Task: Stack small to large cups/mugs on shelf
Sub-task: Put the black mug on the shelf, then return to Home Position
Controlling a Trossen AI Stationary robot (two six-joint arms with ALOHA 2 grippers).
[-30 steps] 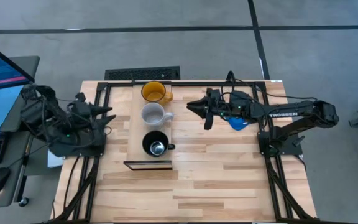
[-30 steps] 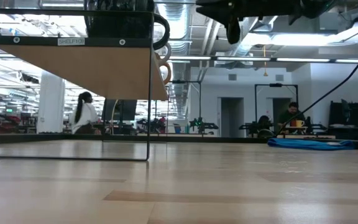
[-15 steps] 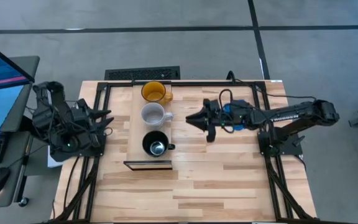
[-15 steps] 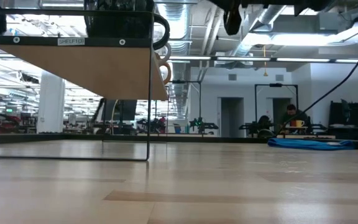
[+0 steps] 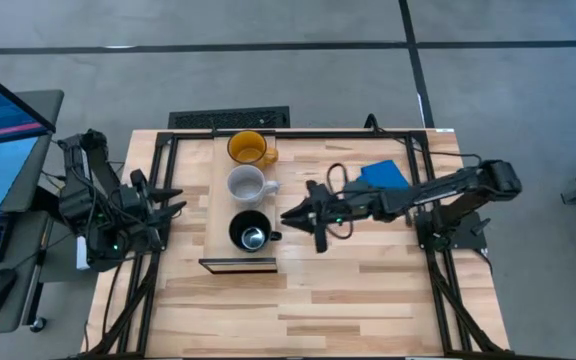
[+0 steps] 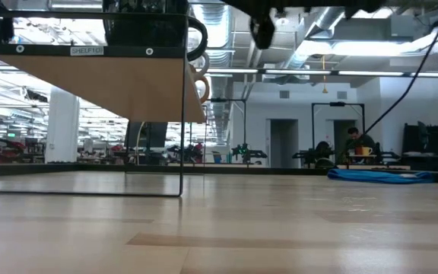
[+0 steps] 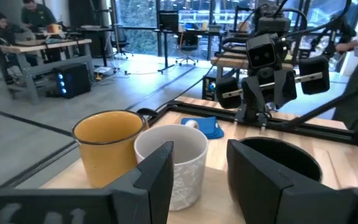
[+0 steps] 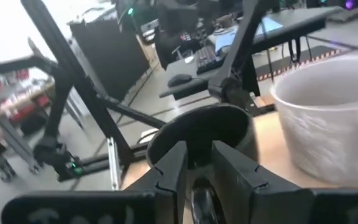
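Note:
Three mugs stand mouth up in a row on the pale wood shelf [image 5: 217, 205]: yellow-orange [image 5: 247, 148] at the far end, white [image 5: 247, 185] in the middle, black [image 5: 250, 233] at the near end. My right gripper [image 5: 290, 214] hovers level just right of the black mug [image 8: 197, 134], pointing at it. Its fingers are slightly open and hold nothing. My left gripper [image 5: 173, 198] is open at the shelf's left side, facing the mugs [image 7: 169, 158], with nothing between its fingers.
A flat blue object [image 5: 383, 175] lies on the planked table right of the shelf, behind my right arm. The shelf stands raised on a dark metal frame [image 6: 182, 114]. Bare tabletop stretches along the near side.
My right gripper has swung from the table's far right toward the near left, nearing the black mug and uncovering the blue object. My left arm has sunk lower. The mugs have stayed where they were.

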